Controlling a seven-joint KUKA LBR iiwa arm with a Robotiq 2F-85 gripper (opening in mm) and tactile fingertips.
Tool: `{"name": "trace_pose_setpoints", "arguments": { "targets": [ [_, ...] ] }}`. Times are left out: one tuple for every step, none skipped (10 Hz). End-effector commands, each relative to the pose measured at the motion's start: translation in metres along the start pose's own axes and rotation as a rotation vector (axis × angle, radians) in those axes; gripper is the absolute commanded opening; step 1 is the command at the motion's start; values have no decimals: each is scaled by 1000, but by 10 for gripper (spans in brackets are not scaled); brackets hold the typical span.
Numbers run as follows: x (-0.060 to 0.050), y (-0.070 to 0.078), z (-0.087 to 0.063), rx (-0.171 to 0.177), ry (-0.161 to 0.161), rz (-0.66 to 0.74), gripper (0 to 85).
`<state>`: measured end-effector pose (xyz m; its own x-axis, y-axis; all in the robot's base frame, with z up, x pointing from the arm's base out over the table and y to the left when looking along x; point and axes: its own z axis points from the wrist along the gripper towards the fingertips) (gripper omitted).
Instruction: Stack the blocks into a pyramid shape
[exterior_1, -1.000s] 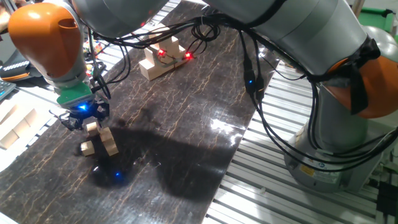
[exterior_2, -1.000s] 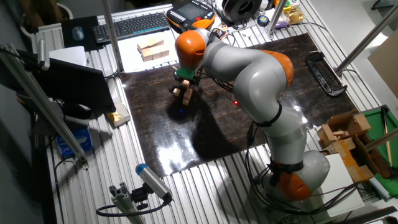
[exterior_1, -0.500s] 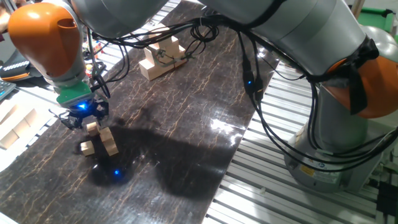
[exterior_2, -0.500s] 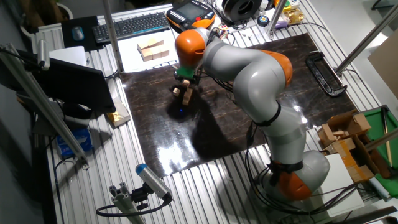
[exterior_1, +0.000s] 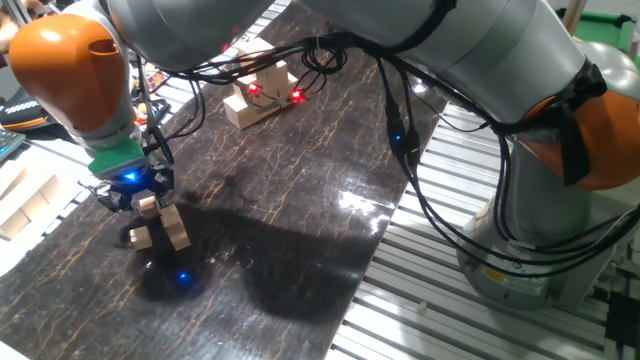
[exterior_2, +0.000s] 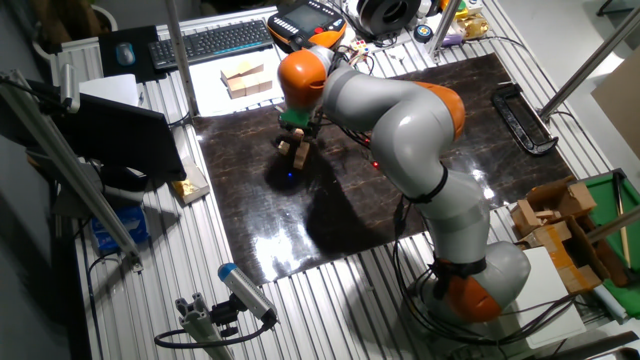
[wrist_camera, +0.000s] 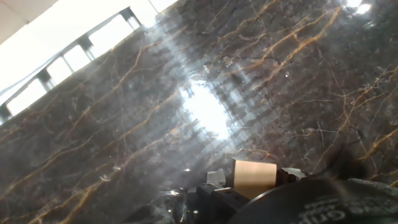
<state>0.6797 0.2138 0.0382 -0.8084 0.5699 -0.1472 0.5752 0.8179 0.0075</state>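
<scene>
Slightly lower than a second ago, the gripper (exterior_1: 140, 192) is closing around one block (exterior_1: 148, 206) right beside the two blocks (exterior_1: 160, 232) on the dark mat (exterior_1: 300, 200); not held yet, presumably to cap them; spare blocks (exterior_1: 258, 92) wait well apart.

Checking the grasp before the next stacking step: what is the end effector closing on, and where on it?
The end effector is closing on one wooden block, at its opposite side faces.
</scene>
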Motion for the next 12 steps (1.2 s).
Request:
{"name": "trace_pose_setpoints", "arguments": {
  "targets": [
    [0,0,1,1,3,4,487],
    [0,0,2,0,8,4,453],
    [-1,-1,2,3,11,-3,363],
    [0,-1,1,6,19,-17,197],
    [-1,-1,-1,9,24,-25,23],
    [-1,-1,-6,13,24,-28,7],
    [-3,-2,-12,15,27,-28,7],
    [-6,-4,-21,13,29,-29,7],
    [-7,-6,-30,13,32,-37,7],
    [-6,-10,-38,13,38,-41,7],
    [-3,-13,-45,14,44,-41,7],
    [1,-15,-49,16,50,-42,7]
  ]
}}
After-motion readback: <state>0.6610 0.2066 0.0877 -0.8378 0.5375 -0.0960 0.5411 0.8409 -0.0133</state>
